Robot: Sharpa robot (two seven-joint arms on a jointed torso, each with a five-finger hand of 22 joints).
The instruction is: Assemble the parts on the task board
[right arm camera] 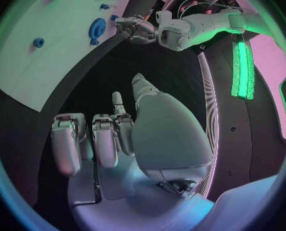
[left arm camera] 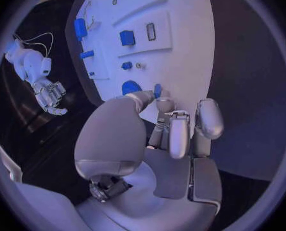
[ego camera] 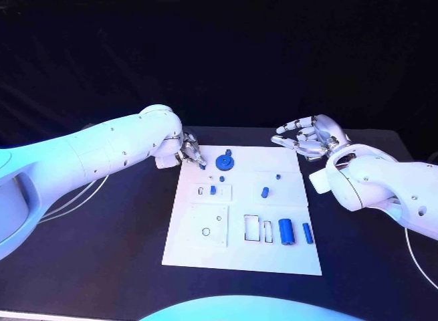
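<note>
One small part [ego camera: 201,164] at left hand [ego camera: 187,151] fingertips

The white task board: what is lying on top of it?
On the white task board lie small blue parts: a round disc, a big cylinder, a thin bar. The left robot hand covers the board's far left corner, hiding anything beneath.
</note>
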